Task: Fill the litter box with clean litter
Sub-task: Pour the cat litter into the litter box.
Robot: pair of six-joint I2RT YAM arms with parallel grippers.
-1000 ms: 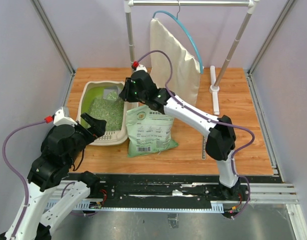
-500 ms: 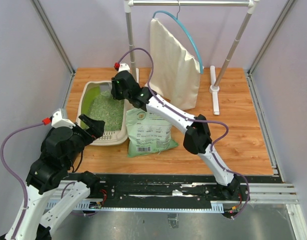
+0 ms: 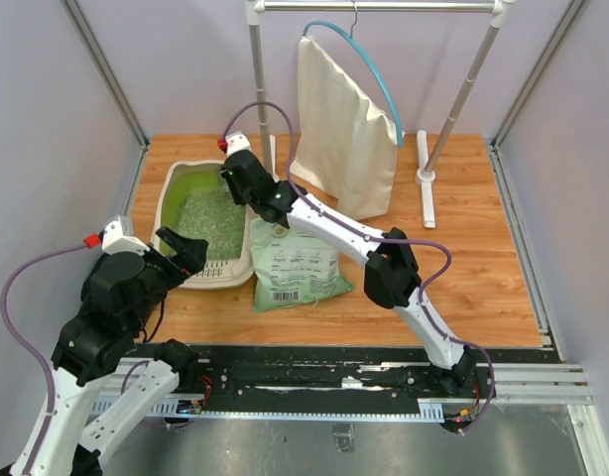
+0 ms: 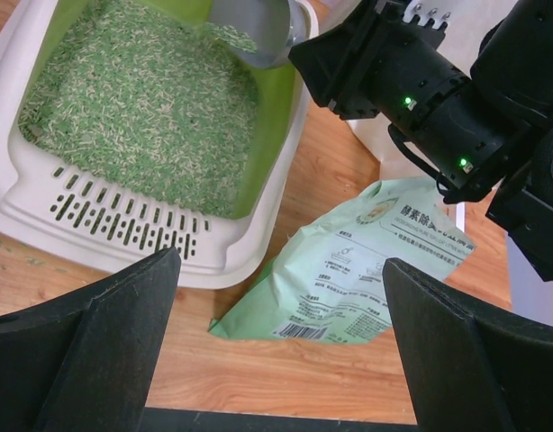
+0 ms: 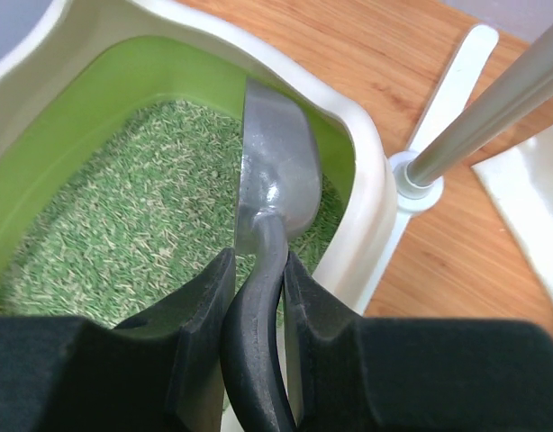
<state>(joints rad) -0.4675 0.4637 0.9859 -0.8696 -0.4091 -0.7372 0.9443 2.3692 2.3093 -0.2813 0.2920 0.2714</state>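
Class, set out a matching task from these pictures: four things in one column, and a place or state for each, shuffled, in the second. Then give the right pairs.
Column one
1. litter box
2. scoop
3. green bag
4. left gripper

Column two
A. lying flat beside the litter box
B. gripped by the right gripper, over the clean litter
C. jaws wide open, holding nothing
D. partly filled with granules

Pairs: 1-D, 2-B, 3-A, 4-C
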